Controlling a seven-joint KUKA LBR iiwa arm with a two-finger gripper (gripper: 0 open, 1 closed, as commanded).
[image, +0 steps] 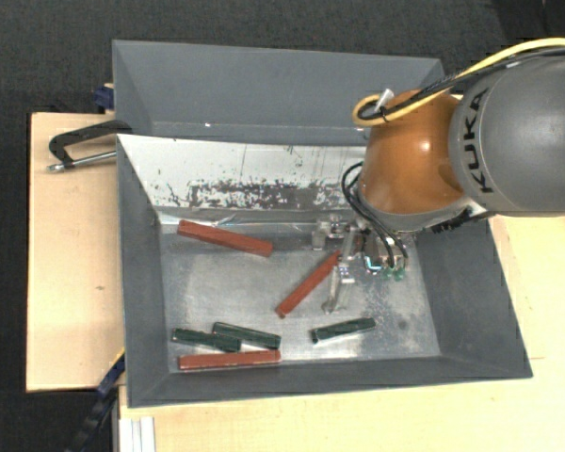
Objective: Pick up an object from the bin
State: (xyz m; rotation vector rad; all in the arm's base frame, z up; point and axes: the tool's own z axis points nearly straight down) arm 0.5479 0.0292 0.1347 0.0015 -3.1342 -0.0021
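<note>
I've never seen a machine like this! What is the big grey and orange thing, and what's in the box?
That is a robot arm, seen by a camera looking down from above. The orange cover sits on its wrist. Below it is the hand, down in a grey metal bin. On the bin's floor lie reddish sticks: a back one, a slanted one in the middle, a front one. Three dark green sticks lie near the front. The hand is at the slanted one's upper end; whether it grips it, I cannot tell.
</note>
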